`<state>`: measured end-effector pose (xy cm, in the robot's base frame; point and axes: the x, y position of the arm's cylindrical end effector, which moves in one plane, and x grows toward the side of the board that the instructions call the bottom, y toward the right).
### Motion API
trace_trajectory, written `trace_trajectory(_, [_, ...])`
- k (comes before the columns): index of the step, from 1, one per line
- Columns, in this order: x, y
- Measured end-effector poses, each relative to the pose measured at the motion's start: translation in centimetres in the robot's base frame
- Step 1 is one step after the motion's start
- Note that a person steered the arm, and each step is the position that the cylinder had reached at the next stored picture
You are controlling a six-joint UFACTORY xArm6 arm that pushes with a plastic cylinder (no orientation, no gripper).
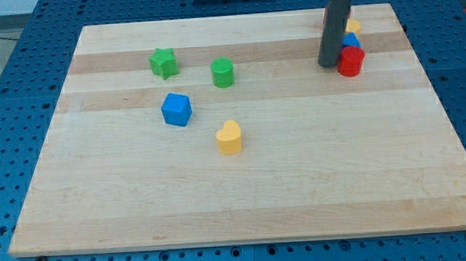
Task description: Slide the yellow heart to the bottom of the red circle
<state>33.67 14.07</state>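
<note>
The yellow heart (229,137) lies near the middle of the wooden board (244,194). The red circle (351,61) stands far to its right and higher up, near the view's top right. My tip (328,64) rests on the board just to the left of the red circle, touching or almost touching it. The tip is far from the yellow heart.
A blue block (351,40) sits just above the red circle, with a yellow block (353,26) behind it and a bit of red showing left of the rod. A green star (163,63), a green cylinder (223,72) and a blue cube (176,109) lie left of centre.
</note>
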Motion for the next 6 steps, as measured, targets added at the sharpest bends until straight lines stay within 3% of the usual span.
trace_trajectory(1, [0.2,-5.2])
trace_trajectory(3, [7.0,-10.3])
trace_trajectory(5, [12.6,-20.9])
trace_trajectory(6, [16.1,-22.9])
